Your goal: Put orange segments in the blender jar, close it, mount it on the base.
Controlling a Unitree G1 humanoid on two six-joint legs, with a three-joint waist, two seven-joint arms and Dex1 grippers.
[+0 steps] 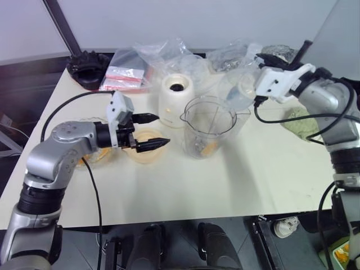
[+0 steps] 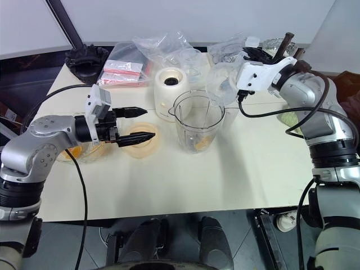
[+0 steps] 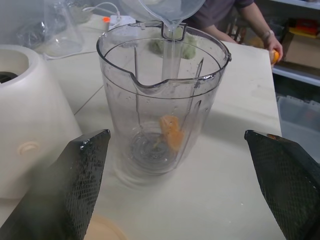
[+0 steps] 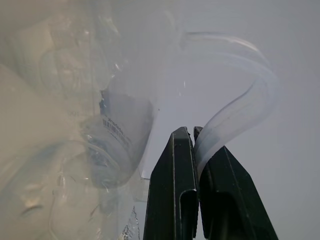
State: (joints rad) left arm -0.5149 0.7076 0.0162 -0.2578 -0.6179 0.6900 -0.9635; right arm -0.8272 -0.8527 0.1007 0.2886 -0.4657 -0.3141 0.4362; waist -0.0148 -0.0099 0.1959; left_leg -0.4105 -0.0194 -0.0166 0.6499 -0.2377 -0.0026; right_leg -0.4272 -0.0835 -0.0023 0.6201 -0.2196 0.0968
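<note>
One blender jar (image 1: 208, 126) stands lidless on the worktop (image 1: 236, 185), just beside one base (image 1: 175, 91), not mounted. Left end effector (image 1: 153, 130) hangs released near it.

Left wrist: roughly two orange segments (image 3: 170, 132) sit at the jar bottom; a clear measuring cup (image 3: 162, 9) tips over its rim.

Right wrist: right end effector (image 4: 194, 145) is clenched on the cup's handle (image 4: 240, 105). Lid and mounting remain.
</note>
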